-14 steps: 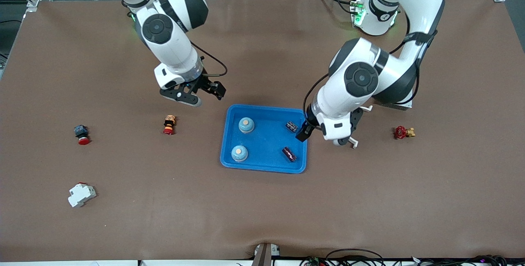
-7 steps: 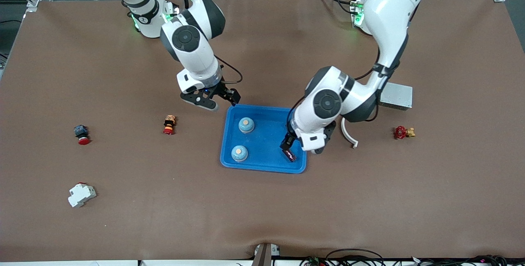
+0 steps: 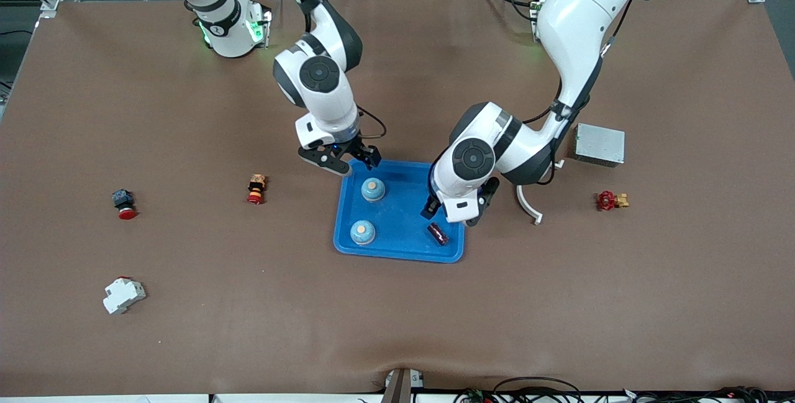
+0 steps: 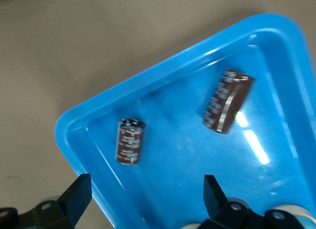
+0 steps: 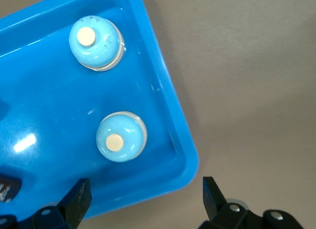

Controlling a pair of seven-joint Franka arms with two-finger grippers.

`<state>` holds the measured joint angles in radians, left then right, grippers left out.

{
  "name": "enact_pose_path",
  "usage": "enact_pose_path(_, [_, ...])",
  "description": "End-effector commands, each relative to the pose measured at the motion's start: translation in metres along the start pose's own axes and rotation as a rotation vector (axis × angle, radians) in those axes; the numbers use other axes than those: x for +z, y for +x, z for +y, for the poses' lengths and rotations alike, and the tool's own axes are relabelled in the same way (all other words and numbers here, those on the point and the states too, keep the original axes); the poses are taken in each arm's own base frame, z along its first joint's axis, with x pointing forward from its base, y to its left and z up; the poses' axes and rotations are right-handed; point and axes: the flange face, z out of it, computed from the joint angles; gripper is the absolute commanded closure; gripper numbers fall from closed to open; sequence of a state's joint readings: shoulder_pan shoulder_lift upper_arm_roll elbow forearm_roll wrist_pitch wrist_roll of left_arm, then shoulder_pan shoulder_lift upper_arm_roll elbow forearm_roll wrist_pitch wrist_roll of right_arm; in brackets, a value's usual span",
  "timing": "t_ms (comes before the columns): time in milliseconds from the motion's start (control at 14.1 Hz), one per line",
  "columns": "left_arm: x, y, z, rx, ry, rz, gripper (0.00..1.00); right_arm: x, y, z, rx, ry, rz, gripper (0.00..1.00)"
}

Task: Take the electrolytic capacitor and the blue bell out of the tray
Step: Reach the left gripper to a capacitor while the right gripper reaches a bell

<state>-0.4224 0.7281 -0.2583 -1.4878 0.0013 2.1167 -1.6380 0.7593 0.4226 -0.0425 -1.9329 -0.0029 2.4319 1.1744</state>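
Observation:
A blue tray [image 3: 397,253] holds two light-blue bells [image 3: 372,189] [image 3: 362,232] and a dark capacitor [image 3: 438,233]. My left gripper [image 3: 452,212] is open and empty over the tray's edge at the left arm's end. It hides a second capacitor in the front view. The left wrist view shows both capacitors [image 4: 131,141] [image 4: 228,100] lying in the tray [image 4: 74,123], ahead of my open left gripper [image 4: 144,194]. My right gripper [image 3: 351,161] is open and empty over the tray's corner near the bells. The right wrist view shows both bells [image 5: 121,137] [image 5: 95,42] and my open right gripper [image 5: 145,195].
Toward the right arm's end lie a red-and-yellow push button [image 3: 256,189], a red-and-black button [image 3: 124,204] and a white breaker [image 3: 123,294]. Toward the left arm's end are a grey metal box [image 3: 599,144], a white curved piece [image 3: 528,203] and a red valve [image 3: 612,200].
Both arms have moved in toward the tray. My left gripper came down lower over the tray's edge, covering one capacitor. My right gripper reached the tray's corner.

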Motion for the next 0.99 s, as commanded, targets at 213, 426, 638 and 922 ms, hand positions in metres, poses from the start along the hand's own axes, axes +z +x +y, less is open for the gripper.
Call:
enact_pose_path(213, [0.033,0.004,-0.004,-0.005,0.058,0.036,0.0,0.05,0.014,-0.038,0.028,-0.018,0.047,0.0])
enact_pose_path(426, [0.038,0.005,-0.003,-0.004,0.061,0.041,0.0,0.065,0.019,-0.045,0.029,-0.013,0.053,0.0])
enact_pose_path(638, [0.051,0.008,-0.002,-0.009,0.068,0.036,0.0,0.075,0.021,-0.045,0.03,0.0,0.058,0.0])
enact_pose_path(922, [0.059,0.008,-0.002,-0.011,0.078,0.033,0.0,0.086,0.016,-0.044,0.024,-0.013,0.051,0.0])
